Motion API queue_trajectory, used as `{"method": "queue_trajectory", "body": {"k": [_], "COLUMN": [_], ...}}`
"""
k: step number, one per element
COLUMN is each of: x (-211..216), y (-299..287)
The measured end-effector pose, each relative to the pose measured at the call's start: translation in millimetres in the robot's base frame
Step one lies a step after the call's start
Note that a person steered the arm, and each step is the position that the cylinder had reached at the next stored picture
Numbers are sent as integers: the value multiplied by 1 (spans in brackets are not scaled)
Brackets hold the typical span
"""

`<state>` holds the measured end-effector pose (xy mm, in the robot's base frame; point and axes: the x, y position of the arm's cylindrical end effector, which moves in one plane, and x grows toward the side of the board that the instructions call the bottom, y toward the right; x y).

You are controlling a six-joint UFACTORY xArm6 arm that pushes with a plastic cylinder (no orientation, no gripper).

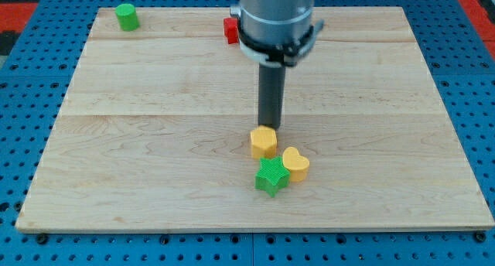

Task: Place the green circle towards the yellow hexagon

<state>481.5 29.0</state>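
Note:
The green circle (128,17) stands near the board's top left corner. The yellow hexagon (264,142) sits below the board's middle, a little right of centre. My tip (269,127) is right behind the hexagon's top edge, touching or nearly touching it, and far to the right and below the green circle. The rod rises straight up to the arm's grey body at the view's top.
A yellow heart (295,163) lies just right and below the hexagon. A green star (271,176) touches the heart at its lower left. A red block (230,29) is partly hidden behind the arm at the top. The wooden board (116,158) lies on a blue pegboard.

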Motion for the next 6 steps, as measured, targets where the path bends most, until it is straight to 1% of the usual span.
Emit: {"method": "queue_trajectory", "body": {"k": [1, 2, 3, 4, 5, 6], "x": [24, -11, -46, -50, -97, -182], "y": [3, 2, -48, -156, -238, -253]}}
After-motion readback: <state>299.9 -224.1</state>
